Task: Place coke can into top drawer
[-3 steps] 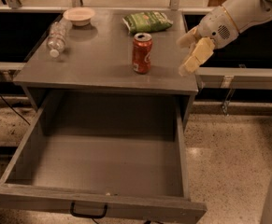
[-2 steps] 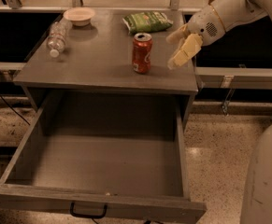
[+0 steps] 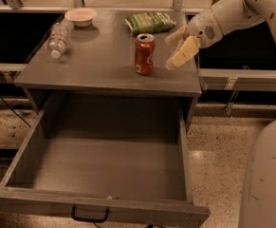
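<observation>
We have the drawer [image 3: 104,170] pulled wide open under the tabletop [image 3: 99,68]. Our gripper [image 3: 169,54] hangs over the top's right side, fingers spread and holding nothing, just beside the can [image 3: 144,54], which stands upright there. We should come in level, straddle its middle, then squeeze gently so it won't tip.

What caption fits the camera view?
Open gripper beside the upright coke can on the cabinet; top drawer pulled out below.

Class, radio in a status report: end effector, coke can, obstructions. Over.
End effector open, beside coke can, not touching. Can upright on cabinet top. Top drawer open; nothing between.
</observation>
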Controlling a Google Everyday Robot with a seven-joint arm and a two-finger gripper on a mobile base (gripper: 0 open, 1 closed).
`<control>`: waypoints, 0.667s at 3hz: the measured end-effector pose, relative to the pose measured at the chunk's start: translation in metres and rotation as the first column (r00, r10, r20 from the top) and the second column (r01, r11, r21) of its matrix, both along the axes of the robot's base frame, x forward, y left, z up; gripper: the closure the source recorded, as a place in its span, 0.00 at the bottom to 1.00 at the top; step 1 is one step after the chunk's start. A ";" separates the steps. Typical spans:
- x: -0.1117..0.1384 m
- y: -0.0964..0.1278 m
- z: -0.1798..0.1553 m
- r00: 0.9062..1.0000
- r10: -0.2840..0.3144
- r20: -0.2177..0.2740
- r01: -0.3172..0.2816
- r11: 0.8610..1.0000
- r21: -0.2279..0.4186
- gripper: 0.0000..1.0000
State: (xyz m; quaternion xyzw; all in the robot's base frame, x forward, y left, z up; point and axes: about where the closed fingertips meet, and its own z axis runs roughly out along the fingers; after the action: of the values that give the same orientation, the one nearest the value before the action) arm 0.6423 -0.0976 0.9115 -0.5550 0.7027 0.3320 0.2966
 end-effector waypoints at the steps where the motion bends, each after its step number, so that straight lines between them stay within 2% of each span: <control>1: 0.015 0.012 -0.004 1.000 0.010 0.008 -0.011 0.999 0.051 0.00; 2: 0.029 0.035 -0.005 0.998 0.050 0.024 -0.053 0.993 0.108 0.00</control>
State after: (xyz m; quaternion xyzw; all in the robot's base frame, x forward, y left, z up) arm 0.6718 -0.0626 0.9067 -0.5596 0.6658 0.3713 0.3252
